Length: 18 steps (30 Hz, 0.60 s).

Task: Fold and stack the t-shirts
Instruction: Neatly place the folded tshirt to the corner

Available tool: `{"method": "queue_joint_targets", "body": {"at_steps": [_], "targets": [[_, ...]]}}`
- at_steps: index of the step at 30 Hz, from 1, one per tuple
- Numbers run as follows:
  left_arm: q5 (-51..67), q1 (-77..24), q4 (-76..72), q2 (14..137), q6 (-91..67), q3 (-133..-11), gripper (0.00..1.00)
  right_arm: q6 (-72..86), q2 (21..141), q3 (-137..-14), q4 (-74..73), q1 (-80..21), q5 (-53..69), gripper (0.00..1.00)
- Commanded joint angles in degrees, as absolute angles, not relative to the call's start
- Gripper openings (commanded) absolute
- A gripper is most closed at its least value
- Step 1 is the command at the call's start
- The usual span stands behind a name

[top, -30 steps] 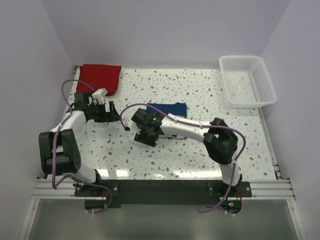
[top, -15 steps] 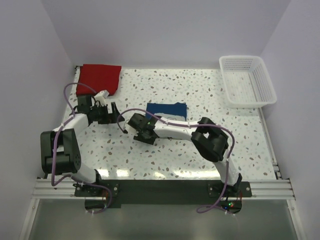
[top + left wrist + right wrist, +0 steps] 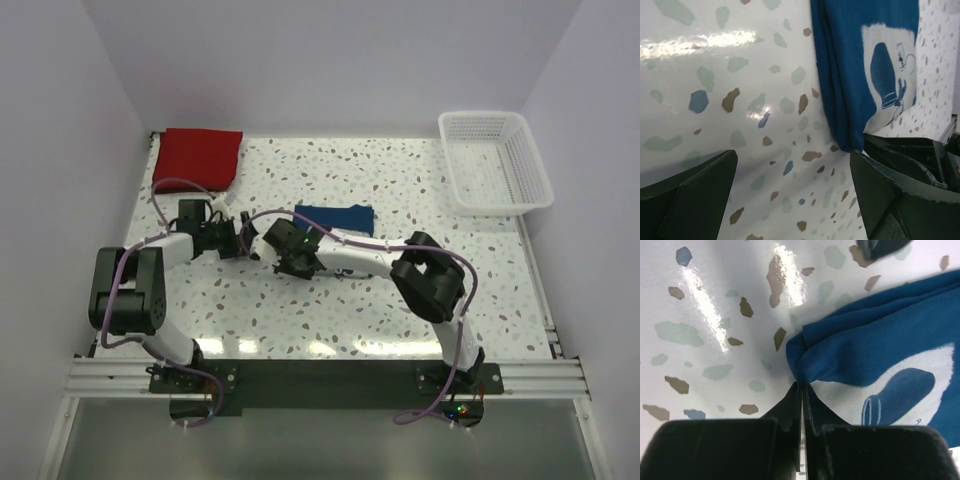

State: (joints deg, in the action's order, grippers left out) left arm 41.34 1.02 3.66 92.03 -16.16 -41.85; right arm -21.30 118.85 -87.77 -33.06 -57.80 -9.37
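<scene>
Blue t-shirt (image 3: 338, 218): you will find it folded into a flat rectangle near the middle of the speckled desk (image 3: 400, 300), with a white printed figure on its upper face. Red t-shirt (image 3: 198, 155): folded and lying flat in the far left corner of the desk, well apart from the blue one. The 2 garments lie separately.

Right gripper (image 3: 802, 390): your right arm reaches across to the near left corner of the blue t-shirt. Its fingers are pressed fully together with no gap between them, and the tips touch the bunched corner of the cloth. The right wrist view shows the fabric puckered at that point, but you cannot tell from it whether any cloth is caught between the tips.

Left gripper (image 3: 793, 155): its fingers stand wide apart and hold nothing. It hangs low over bare desk just left of that same corner, facing the shirt's folded edge, close beside the right gripper. The left wrist view shows layered folds along that edge and the dark body of the right gripper at the corner.

White lattice basket (image 3: 478, 116): it sits in the far right corner of the desk, well apart from both t-shirts and both grippers.
</scene>
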Motion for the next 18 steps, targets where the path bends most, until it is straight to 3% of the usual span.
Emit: {"method": "queue_joint_targets", "body": {"at_steps": [1, 8, 18], "targets": [[48.1, -2.1, -7.1, 94.8, -28.2, -41.4, 1.00, -22.5, 113.4, -88.6, -31.7, -56.3, -5.8, 0.00], [48.9, -6.2, -26.9, 100.1, -47.6, -38.4, 1.00, -23.2, 112.6, -88.9, -32.4, -55.6, -4.0, 0.00], [44.0, -11.4, -32.4, 107.6, -57.9, -38.3, 1.00, -22.5, 112.8, -93.2, -34.5, -55.3, -2.9, 0.00]]}}
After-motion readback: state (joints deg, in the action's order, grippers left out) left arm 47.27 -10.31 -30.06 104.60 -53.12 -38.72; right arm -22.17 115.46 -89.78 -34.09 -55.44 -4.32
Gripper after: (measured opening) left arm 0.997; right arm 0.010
